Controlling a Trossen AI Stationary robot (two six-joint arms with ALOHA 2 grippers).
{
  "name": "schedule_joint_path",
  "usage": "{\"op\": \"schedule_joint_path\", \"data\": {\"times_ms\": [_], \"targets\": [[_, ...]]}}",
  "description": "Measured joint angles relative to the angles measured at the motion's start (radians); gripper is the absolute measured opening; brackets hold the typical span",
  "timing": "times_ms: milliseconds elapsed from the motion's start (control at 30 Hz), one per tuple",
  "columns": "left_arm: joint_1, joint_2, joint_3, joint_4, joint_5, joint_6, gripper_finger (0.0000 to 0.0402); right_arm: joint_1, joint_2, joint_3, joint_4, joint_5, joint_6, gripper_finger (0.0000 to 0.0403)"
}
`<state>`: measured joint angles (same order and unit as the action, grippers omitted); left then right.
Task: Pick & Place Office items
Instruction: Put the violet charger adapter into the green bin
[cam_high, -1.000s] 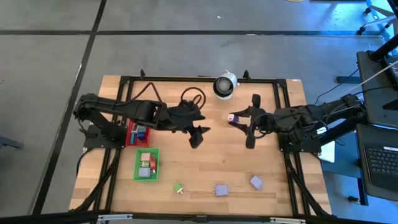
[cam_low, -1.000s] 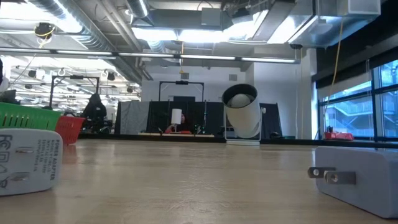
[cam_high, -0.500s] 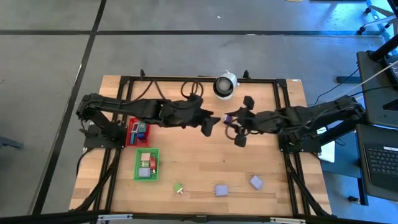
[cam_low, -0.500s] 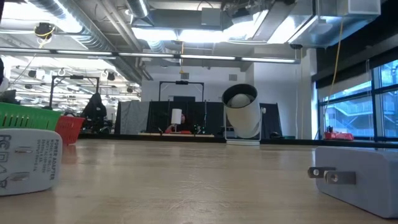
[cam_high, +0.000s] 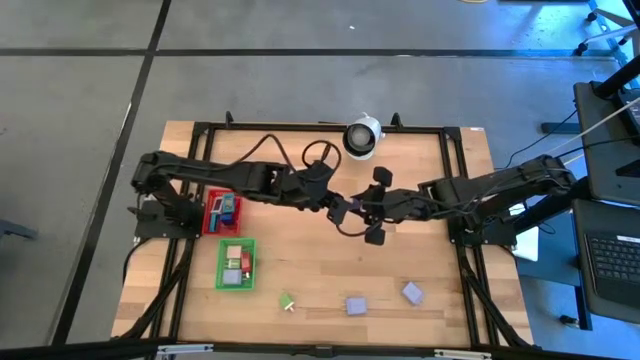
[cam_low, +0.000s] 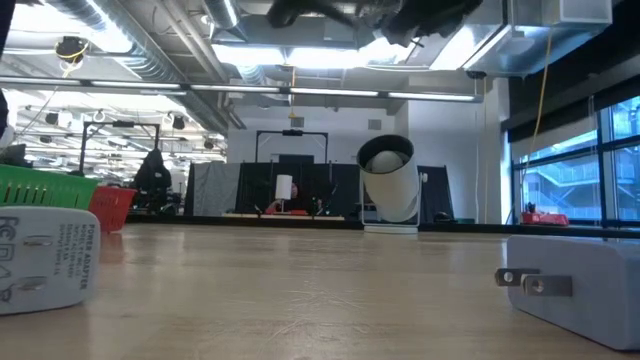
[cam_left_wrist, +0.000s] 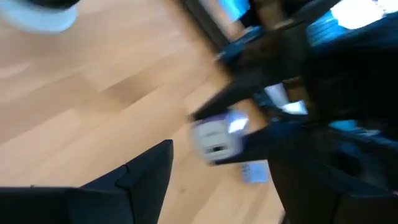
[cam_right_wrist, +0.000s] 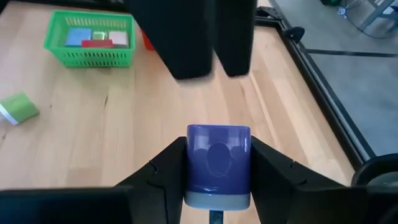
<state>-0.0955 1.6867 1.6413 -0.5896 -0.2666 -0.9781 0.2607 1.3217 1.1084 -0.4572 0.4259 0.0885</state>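
My right gripper (cam_right_wrist: 217, 180) is shut on a lavender-blue block with a pale base (cam_right_wrist: 218, 163), above the middle of the table (cam_high: 357, 208). My left gripper (cam_high: 343, 210) faces it from the table's left. Its dark fingers (cam_right_wrist: 186, 37) stand open just beyond the block, apart from it. In the left wrist view the block (cam_left_wrist: 217, 138) shows ahead of the gap between the two fingers. A green piece (cam_high: 287, 301) and two lavender blocks (cam_high: 355, 305) (cam_high: 412, 292) lie flat near the front edge. My right gripper pinches the block's two opposite sides (cam_right_wrist: 189, 162) between its two fingers. The fingers come from the table's right, slanting down. The block is lifted clear of the table, its pale base toward the wrist.
A green mesh tray (cam_high: 236, 264) and a red one (cam_high: 221, 212), both with small pieces in them, stand at the left. A white round black-centred object (cam_high: 361, 136) sits at the far edge. Two white plug adapters (cam_low: 45, 255) (cam_low: 580, 285) lie close to the low camera.
My right gripper has carried the block down and toward the table's left and near edge. My left gripper has moved toward the table's right, has rolled about its own axis, and now stands just short of the block. Both arms now show at the low view's top.
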Motion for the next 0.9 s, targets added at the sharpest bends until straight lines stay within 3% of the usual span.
{"op": "schedule_joint_path", "data": {"times_ms": [600, 733, 900], "targets": [[0.029, 0.044, 0.0, 0.022, 0.067, -0.033, 0.0253, 0.0, 0.005, -0.001, 0.107, 0.003, -0.082, 0.0142], [0.033, 0.046, 0.0, 0.041, 0.096, -0.027, 0.0227, 0.0, 0.005, -0.001, 0.11, 0.001, -0.084, 0.0142], [0.032, 0.048, 0.0, 0.067, 0.105, -0.001, 0.0167, 0.001, 0.004, -0.001, 0.116, 0.005, -0.123, 0.0142]]}}
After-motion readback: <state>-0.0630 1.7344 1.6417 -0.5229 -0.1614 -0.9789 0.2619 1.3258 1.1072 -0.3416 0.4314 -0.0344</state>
